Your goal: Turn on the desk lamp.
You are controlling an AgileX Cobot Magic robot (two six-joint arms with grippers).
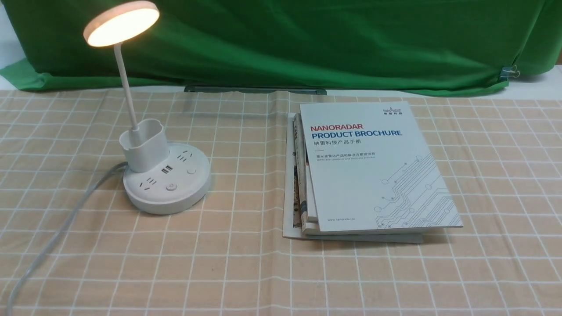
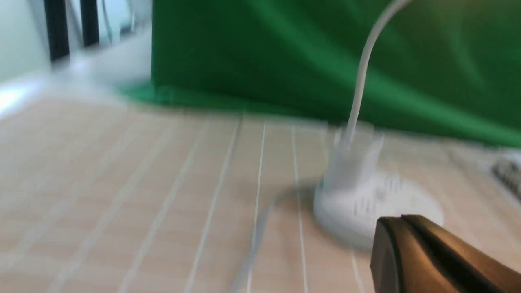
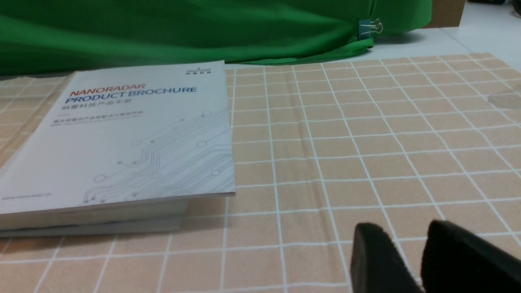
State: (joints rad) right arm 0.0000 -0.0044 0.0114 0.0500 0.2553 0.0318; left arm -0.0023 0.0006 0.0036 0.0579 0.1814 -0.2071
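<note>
The white desk lamp (image 1: 164, 177) stands on the left of the checked cloth. Its round disc head (image 1: 121, 23) glows warm, lit. The oval cup holder (image 1: 143, 145) sits on the round base with sockets, USB ports and buttons. Neither gripper shows in the front view. In the blurred left wrist view the lamp's base (image 2: 378, 203) lies just beyond my left gripper (image 2: 401, 220), whose jaws are pressed together and empty. In the right wrist view my right gripper (image 3: 407, 240) hovers low over bare cloth, its jaws a little apart and empty.
A stack of brochures (image 1: 373, 166), also in the right wrist view (image 3: 122, 138), lies right of centre. The lamp's grey cable (image 1: 52, 237) runs from the base to the front left. A green cloth backdrop (image 1: 307, 39) hangs behind the table.
</note>
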